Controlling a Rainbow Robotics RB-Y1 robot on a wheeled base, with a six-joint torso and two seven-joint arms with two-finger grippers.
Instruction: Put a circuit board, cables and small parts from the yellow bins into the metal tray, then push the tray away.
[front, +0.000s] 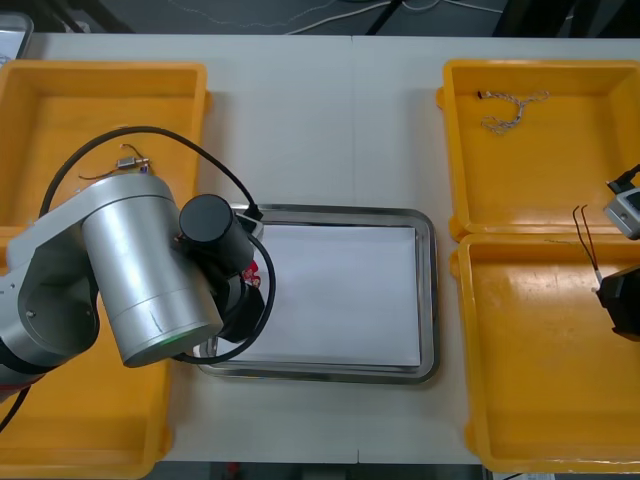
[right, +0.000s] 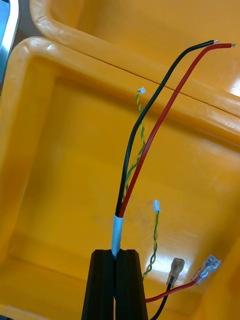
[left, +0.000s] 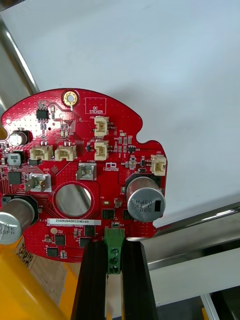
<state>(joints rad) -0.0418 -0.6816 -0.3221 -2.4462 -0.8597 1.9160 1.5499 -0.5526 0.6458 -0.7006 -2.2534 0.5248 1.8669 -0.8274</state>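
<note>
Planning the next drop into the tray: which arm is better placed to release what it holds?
Left. The left gripper holds the red circuit board over the metal tray; the right gripper, shut on the black and red cable, hangs over a yellow bin.

The tray (front: 428, 300) sits in the middle of the table (front: 320, 120). On its left are the far left bin (front: 60, 110) and the near left bin (front: 80, 440). On its right are the far right bin (front: 560, 170) and the near right bin (front: 540, 380). The left gripper (left: 114, 247) holds a circuit board (left: 75, 170) over the tray's left edge. The right gripper (right: 115, 252) holds cables (right: 150, 135) over the near right bin. A twisted cable (front: 512, 108) lies in the far right bin. A small metal part (front: 130, 160) lies in the far left bin.
</note>
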